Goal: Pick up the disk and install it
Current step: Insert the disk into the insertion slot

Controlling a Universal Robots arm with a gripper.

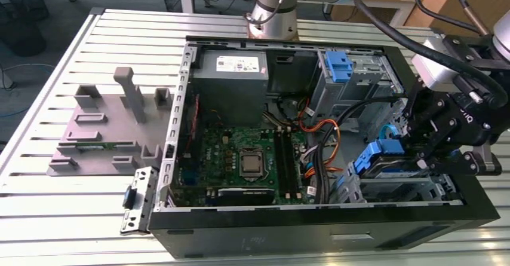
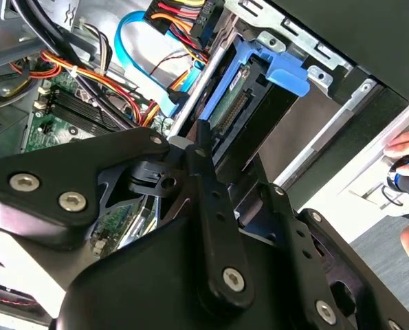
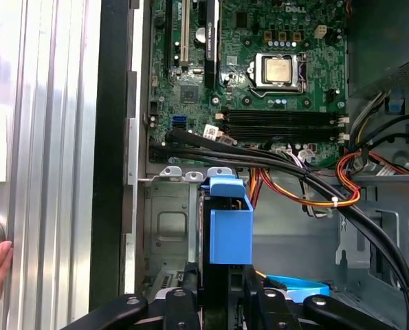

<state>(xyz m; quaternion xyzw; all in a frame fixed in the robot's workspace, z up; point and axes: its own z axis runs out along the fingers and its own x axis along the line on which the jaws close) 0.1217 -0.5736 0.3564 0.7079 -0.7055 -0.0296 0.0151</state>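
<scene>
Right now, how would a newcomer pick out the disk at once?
In the open computer case on the slatted table, look to the exterior view's right, by the tool. The disk is the flat slab with blue rails, unlike the upright blue latch farther back.

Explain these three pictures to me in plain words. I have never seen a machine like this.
The machine is a robot arm with a gripper at its end. The exterior view comes from a camera off the arm and looks down on a slatted metal table. On the table stand an open computer case, with its motherboard showing, and a grey holder block beside it. Both wrist views come from cameras riding on the arm, looking past the gripper into the case. The gripper is at the disk, a hard drive in blue rails, by the drive bay on the exterior view's right. It grips the disk.
</scene>
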